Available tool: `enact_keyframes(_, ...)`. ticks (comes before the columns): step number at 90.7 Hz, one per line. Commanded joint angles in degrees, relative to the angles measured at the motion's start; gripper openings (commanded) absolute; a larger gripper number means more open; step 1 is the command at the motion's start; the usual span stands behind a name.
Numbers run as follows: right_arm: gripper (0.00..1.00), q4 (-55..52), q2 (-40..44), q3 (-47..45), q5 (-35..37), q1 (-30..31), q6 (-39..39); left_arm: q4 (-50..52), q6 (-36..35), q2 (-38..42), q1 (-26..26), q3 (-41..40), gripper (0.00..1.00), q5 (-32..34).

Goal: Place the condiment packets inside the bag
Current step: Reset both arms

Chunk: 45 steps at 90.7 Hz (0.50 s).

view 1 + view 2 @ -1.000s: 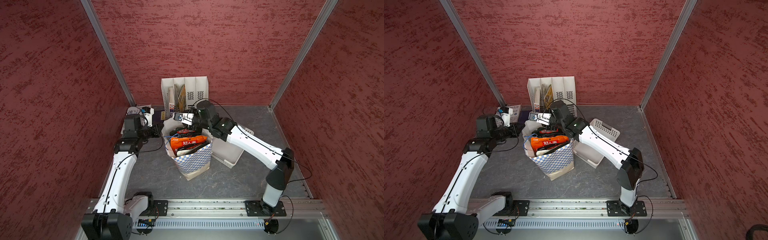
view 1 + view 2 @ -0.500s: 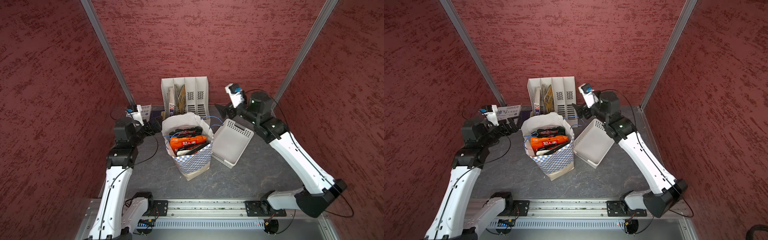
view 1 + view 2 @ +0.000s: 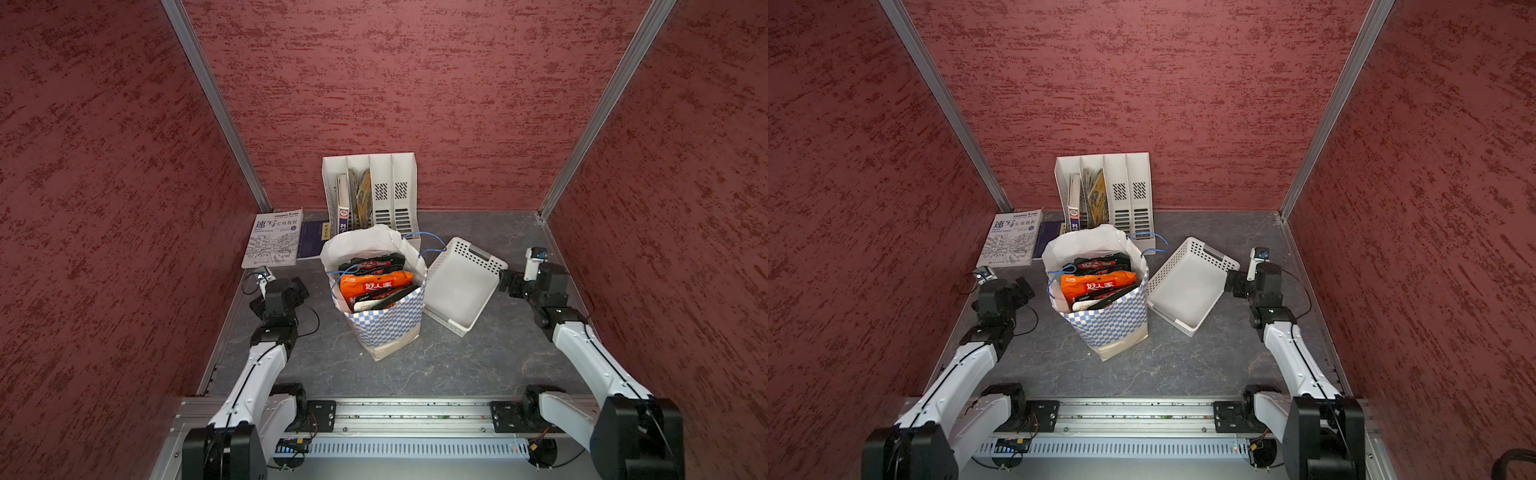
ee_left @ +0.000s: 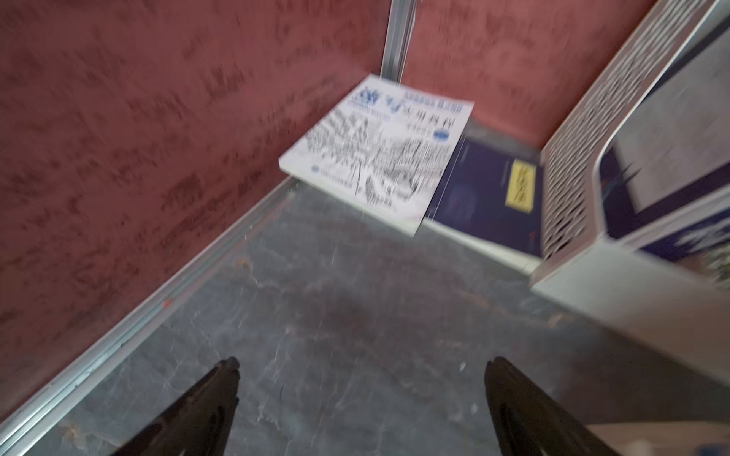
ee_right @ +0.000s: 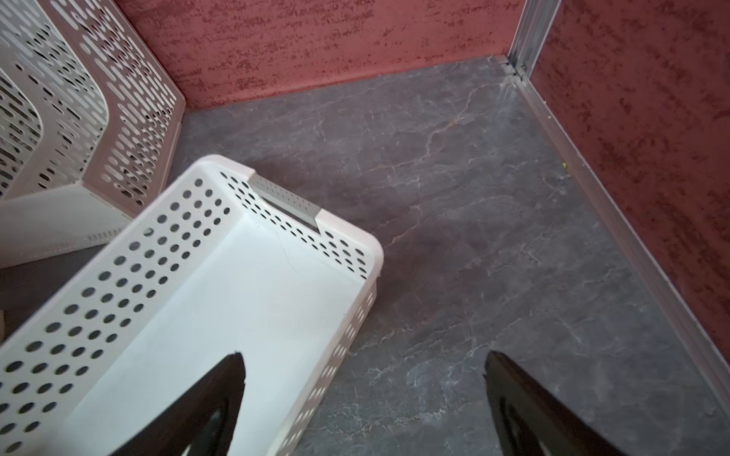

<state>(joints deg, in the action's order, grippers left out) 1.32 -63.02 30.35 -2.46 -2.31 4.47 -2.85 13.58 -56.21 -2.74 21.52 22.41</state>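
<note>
The bag [image 3: 384, 326] [image 3: 1111, 326] stands upright mid-table, white with a blue checked band and its mouth open. Several condiment packets stand inside it, an orange one [image 3: 376, 284] [image 3: 1098, 284] in front of black ones [image 3: 372, 264]. My left gripper [image 3: 300, 286] [image 3: 1023, 286] hovers left of the bag, apart from it, open and empty over bare table [image 4: 361, 365]. My right gripper [image 3: 505, 282] [image 3: 1231, 284] is open and empty at the right edge of the white basket [image 5: 363, 359], well away from the bag.
A white perforated basket [image 3: 473, 253] [image 3: 1208, 249] [image 5: 371, 252] lies tilted against the bag's right side. A white file rack [image 3: 390, 187] [image 3: 1121, 183] [image 5: 118, 98] holding books stands at the back wall. A sketch book [image 3: 274, 239] [image 4: 375, 146] and a dark blue book [image 3: 311, 243] [image 4: 482, 189] lie back left.
Both arms have drawn back from the bag, the left toward the left wall and the right round to the far side of the basket. Both grippers have opened.
</note>
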Motion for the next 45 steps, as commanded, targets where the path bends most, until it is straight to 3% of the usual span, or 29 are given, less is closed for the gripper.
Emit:
enact_keyframes(1, 0.99, 19.98, -4.07, -2.79, 0.11, 0.27, -2.16, -21.46, -6.82, -5.95, 2.62, 0.02, 1.00, -1.02)
enact_keyframes(18, 0.99, 38.75, -12.76, -8.57, 0.01, 1.79, -4.33, -37.08, -13.04, -17.81, 5.18, -1.39, 1.00, -6.70)
enact_keyframes(41, 0.99, 47.23, -22.91, -7.35, 1.04, 3.71, -6.75, -57.57, -16.33, -31.60, 4.36, -3.62, 1.00, -17.36)
enact_keyframes(45, 0.99, 50.27, -24.82, -8.02, 1.29, 3.78, -6.80, -53.92, -15.86, -31.09, 4.17, -3.01, 1.00, -17.41)
